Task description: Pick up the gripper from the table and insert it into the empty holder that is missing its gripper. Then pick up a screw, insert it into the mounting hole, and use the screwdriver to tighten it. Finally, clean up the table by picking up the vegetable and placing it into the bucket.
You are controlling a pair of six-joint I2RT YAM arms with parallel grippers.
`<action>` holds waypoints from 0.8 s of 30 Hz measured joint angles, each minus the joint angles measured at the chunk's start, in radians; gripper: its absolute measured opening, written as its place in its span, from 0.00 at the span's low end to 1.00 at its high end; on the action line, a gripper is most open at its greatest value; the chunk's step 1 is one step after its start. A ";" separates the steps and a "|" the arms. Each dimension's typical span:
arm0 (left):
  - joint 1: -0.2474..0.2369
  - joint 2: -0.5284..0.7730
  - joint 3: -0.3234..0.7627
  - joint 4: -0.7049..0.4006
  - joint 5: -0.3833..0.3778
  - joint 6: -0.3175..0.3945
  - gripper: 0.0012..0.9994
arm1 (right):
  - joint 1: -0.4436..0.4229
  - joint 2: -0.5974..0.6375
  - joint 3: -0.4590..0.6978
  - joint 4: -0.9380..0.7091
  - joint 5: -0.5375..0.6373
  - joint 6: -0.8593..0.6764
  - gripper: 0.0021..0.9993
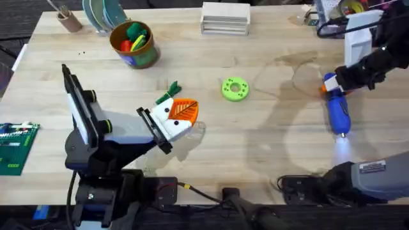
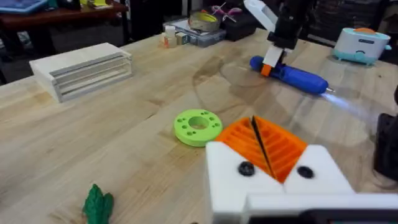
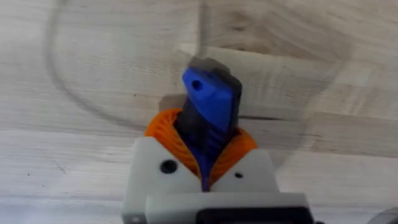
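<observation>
My left gripper [image 1: 185, 110] hovers low over the table's middle, shut, with nothing between its fingers. Both white holders [image 2: 311, 180] carry an orange ribbed gripper pad [image 2: 283, 146], and a dark screw head [image 2: 246, 168] shows in each. The dark green vegetable [image 1: 172, 89] [image 2: 97, 204] lies just behind it. My right gripper [image 1: 333, 83] [image 3: 208, 143] is shut on the blue-black end of the blue screwdriver [image 1: 339, 115] [image 2: 298, 76] [image 3: 214, 99], which lies at the right with its tip lit. The bucket [image 1: 146, 56] stands at the back left, holding several toys.
A bright green ring disc [image 1: 234, 89] [image 2: 197, 127] lies between the two grippers. A white stacked block [image 1: 225, 18] stands at the back middle and a brown cup with sticks [image 1: 67, 20] at the back left. A green circuit board [image 1: 13, 148] lies at the left edge.
</observation>
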 joint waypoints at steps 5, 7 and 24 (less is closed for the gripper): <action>0.000 0.000 0.000 0.000 0.000 0.000 0.01 | 0.000 0.000 0.000 0.013 0.000 0.015 0.03; 0.000 0.000 0.000 0.000 0.000 0.000 0.01 | 0.000 0.000 0.000 0.018 0.000 0.020 0.03; 0.000 0.000 0.000 0.000 0.000 0.000 0.01 | 0.000 -0.212 -0.006 0.048 -0.027 0.035 0.03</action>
